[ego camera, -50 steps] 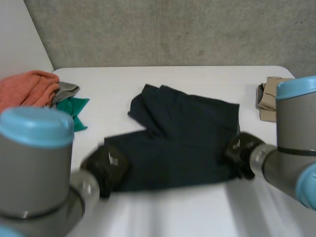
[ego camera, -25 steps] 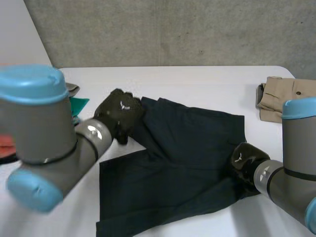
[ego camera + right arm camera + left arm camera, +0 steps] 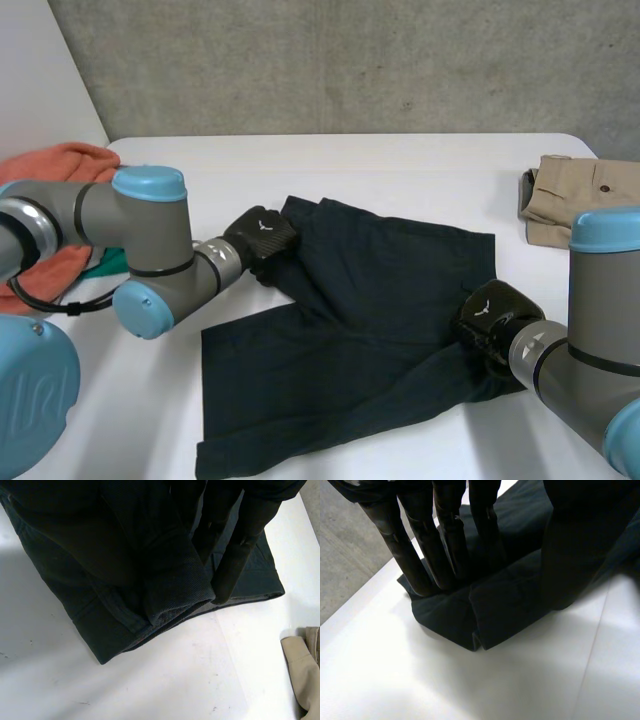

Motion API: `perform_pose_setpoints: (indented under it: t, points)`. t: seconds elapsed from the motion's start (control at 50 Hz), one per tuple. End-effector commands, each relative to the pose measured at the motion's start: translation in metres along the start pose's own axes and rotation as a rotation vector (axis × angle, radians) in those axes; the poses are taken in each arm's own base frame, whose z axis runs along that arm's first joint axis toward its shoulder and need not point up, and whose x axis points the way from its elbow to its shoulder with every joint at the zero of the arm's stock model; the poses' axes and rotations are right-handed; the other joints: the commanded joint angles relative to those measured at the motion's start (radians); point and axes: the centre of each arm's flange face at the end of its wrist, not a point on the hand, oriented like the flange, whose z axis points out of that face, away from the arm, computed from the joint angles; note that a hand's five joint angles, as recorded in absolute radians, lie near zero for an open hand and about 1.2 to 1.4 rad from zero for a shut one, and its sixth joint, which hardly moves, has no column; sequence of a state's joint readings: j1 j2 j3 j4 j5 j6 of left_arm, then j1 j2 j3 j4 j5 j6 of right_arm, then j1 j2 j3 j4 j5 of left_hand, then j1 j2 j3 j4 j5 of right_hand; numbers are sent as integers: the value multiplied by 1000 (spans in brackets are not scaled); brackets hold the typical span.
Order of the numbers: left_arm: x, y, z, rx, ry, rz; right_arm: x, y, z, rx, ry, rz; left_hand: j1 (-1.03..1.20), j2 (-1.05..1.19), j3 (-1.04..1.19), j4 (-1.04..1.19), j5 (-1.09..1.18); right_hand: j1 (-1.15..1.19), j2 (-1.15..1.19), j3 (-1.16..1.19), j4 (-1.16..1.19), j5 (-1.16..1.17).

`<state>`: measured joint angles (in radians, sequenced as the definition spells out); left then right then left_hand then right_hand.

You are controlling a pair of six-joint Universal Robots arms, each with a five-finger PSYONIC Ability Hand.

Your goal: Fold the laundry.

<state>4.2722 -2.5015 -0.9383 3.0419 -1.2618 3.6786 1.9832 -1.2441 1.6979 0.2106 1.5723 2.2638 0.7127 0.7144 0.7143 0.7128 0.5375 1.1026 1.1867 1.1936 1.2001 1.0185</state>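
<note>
A dark navy garment (image 3: 370, 300) lies spread in the middle of the white table (image 3: 400, 165). My left hand (image 3: 262, 238) is at its far left corner. There the straight fingers (image 3: 415, 555) rest on a folded corner of the dark cloth (image 3: 510, 605), with the thumb apart beside them. My right hand (image 3: 490, 318) is at the garment's near right edge. It is shut there, its fingers (image 3: 240, 550) curled round a bunched hem of the cloth (image 3: 170, 595).
An orange cloth (image 3: 55, 165) and a green one (image 3: 108, 260) lie at the table's left edge, behind my left arm. Folded beige trousers (image 3: 570, 195) sit at the far right, with a bit of the beige trousers (image 3: 305, 670) near the right hand.
My left hand has left the garment's near left corner and swung away to its far left corner. The near left part now lies flat. The right hand has kept its grip.
</note>
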Motion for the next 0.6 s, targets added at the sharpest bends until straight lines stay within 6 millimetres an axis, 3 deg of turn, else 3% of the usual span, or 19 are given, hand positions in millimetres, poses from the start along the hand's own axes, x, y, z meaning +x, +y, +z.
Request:
perform_pose_setpoints:
  t: [0.02, 0.06, 0.08, 0.22, 0.4, 0.6]
  points:
    - [2, 8, 7, -7, -2, 13, 0, 0, 1, 5, 6, -1, 216, 215, 215, 216, 217, 294, 210, 203, 196, 203]
    - [2, 8, 9, 0, -4, 23, 0, 0, 2, 11, 13, -1, 430, 428, 429, 430, 431, 294, 210, 203, 196, 203]
    - [0, 6, 10, 6, -13, 33, 1, 0, 3, 14, 19, 0, 681, 679, 679, 681, 682, 294, 210, 203, 196, 203]
    - [-4, 3, 7, -46, -118, 68, 5, 1, 5, 12, 32, 9, 684, 682, 682, 683, 684, 294, 210, 203, 196, 203]
    - [-14, -6, -34, -200, -299, 142, 6, -2, 5, 30, 44, 36, 684, 682, 682, 683, 684, 294, 210, 203, 196, 203]
    - [-10, 1, -56, -287, -339, 147, 3, -4, 4, 37, 37, 71, 684, 682, 682, 683, 684, 294, 210, 203, 196, 203]
